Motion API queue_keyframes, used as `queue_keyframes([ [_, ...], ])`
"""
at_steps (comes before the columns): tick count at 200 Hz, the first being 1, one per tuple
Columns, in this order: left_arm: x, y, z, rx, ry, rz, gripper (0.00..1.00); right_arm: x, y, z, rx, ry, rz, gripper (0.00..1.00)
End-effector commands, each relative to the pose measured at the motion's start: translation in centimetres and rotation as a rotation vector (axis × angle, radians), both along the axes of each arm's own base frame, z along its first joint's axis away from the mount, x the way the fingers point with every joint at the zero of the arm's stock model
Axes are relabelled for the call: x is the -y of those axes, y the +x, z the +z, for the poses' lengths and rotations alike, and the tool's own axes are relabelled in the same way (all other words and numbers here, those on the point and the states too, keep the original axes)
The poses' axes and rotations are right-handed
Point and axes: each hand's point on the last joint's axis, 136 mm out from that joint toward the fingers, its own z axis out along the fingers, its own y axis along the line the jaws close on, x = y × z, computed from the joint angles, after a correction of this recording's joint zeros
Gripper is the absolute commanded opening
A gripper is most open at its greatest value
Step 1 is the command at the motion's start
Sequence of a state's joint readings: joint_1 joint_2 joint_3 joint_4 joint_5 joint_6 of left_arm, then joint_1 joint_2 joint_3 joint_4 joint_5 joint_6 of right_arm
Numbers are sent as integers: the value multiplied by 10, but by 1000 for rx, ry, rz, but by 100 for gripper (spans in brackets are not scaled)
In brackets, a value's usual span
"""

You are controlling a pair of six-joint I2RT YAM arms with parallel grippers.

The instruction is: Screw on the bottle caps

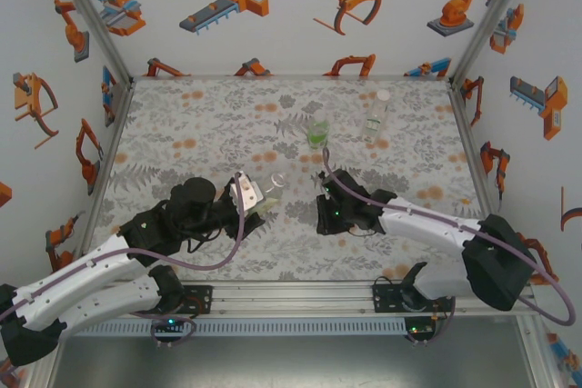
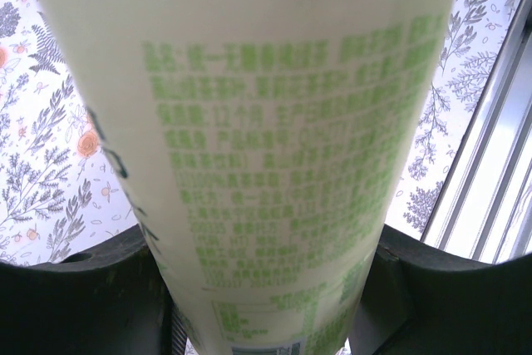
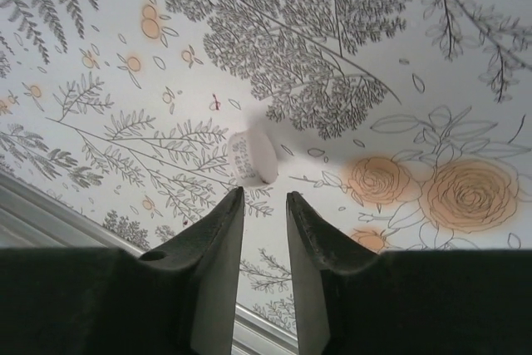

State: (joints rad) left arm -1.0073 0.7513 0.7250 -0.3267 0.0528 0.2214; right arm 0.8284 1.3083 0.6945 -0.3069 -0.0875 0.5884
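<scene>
Left gripper [image 2: 266, 265] is clamped on a labelled bottle [image 2: 274, 106] at the near left; right gripper [image 3: 264, 197], fingers a slit apart, holds nothing, one white cap [image 3: 252, 157] lying just beyond. Farther back stand a green bottle [image 1: 317, 134] and a clear bottle [image 1: 376, 117]: three bottles

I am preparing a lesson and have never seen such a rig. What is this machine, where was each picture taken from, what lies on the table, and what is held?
Two robot arms, left and right, are bolted at the near edge of a table covered by a floral mat. The wide picture looks down from above; the other two come from a camera on each wrist. The left gripper clamps a bottle with a green-printed label. The right gripper, its fingers narrowly apart and empty, points at a small white cap on the mat. A green bottle and a colourless bottle stand farther back.
</scene>
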Motion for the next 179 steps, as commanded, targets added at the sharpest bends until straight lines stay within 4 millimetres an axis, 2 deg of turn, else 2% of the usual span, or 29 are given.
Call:
queue_keyframes([
  [1,2,0,7,0,-36,-2,0,-2,4,2,24,-50,56,27],
  [16,2,-1,7,0,-37,-3,0,-9,5,4,21,-45,82,27],
  [36,1,-1,7,-3,-35,-2,0,-18,5,3,5,-28,111,35],
  [76,0,-1,6,-3,-34,1,0,-19,2,-11,-32,-53,132,35],
  [119,1,-1,6,-3,-33,0,0,-17,-4,-17,-52,-77,140,32],
  [179,1,0,6,-2,-33,-1,0,-12,-1,-14,-39,-120,124,25],
])
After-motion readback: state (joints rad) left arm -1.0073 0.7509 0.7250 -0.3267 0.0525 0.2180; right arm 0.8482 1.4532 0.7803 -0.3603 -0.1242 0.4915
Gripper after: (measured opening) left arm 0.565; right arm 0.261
